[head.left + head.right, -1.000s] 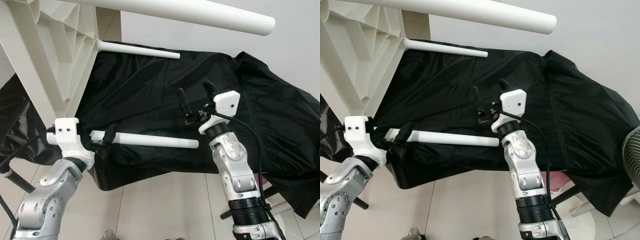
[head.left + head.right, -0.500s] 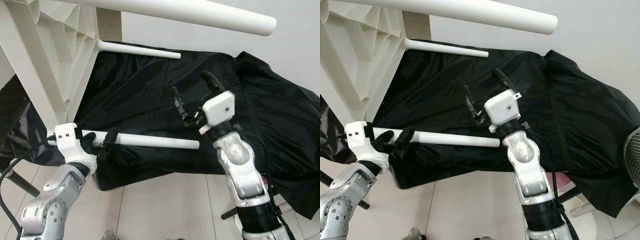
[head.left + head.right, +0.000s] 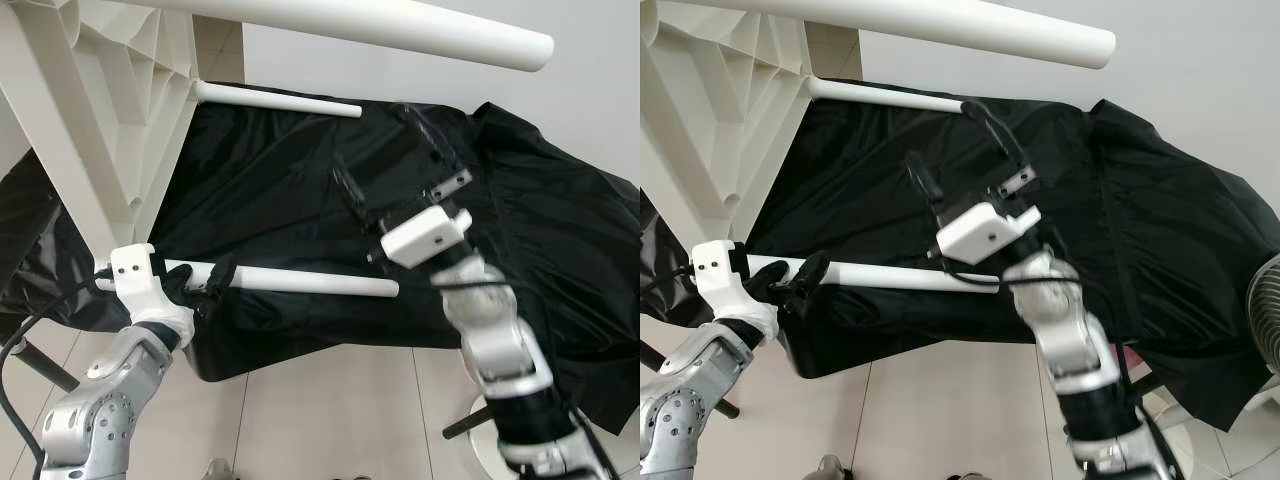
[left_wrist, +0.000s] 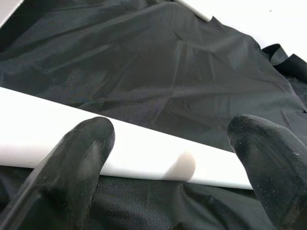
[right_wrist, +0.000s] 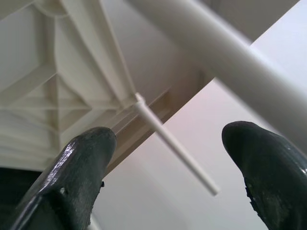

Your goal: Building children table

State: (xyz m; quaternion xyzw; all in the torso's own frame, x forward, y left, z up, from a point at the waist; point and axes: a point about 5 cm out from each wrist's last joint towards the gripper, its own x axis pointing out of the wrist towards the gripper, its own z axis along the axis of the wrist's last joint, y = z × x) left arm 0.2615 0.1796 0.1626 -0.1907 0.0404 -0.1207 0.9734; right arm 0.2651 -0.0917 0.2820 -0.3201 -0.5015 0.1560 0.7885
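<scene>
Where cloth sags, table leg [image 3: 310, 282] behind open left tool [image 3: 200, 288] fingers.

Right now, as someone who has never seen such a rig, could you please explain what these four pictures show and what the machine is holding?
This is a humanoid robot with two silver arms, each ending in an end effector of two black fingers. The two wide pictures come from the camera in its head, looking down; the other two come from cameras on its wrists, looking along the fingers.

Before it lies a black cloth draped over a surface. At the upper left stands a white children's table top, tipped up so its ribbed underside shows, with three legs already fitted.

The left end effector is open at a white table leg lying across the cloth. The right end effector is open and raised, pointing up toward the table's underside, holding nothing.
</scene>
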